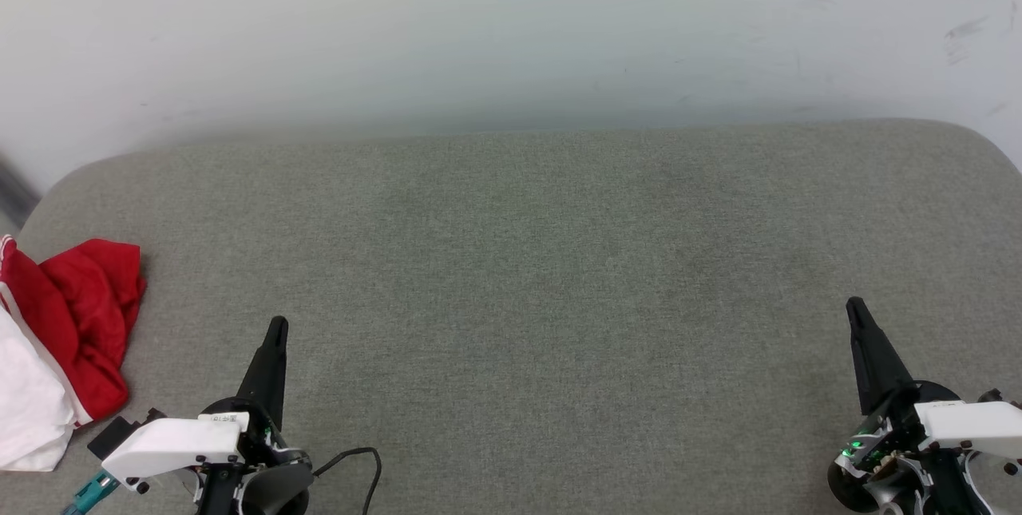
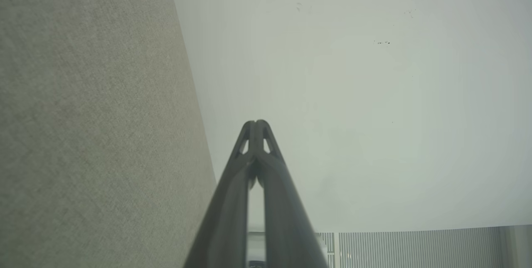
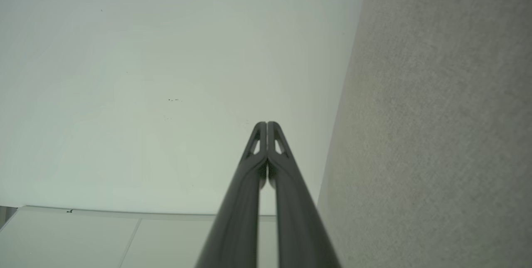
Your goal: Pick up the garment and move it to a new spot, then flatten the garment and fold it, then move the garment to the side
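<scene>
**Garment crumpled at the left edge**

Nearest, the left tool and right tool hover pinched shut, holding nothing. The left one should open wide, reach sideways and pinch a thick red fold, as the garment lies close to the rounded rim. Beyond, the grey worktop offers open room up to the wall.

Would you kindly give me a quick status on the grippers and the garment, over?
Left gripper shut, empty. Right gripper shut, empty. Garment crumpled at grey surface's left edge, untouched. No obstacle seen.
</scene>
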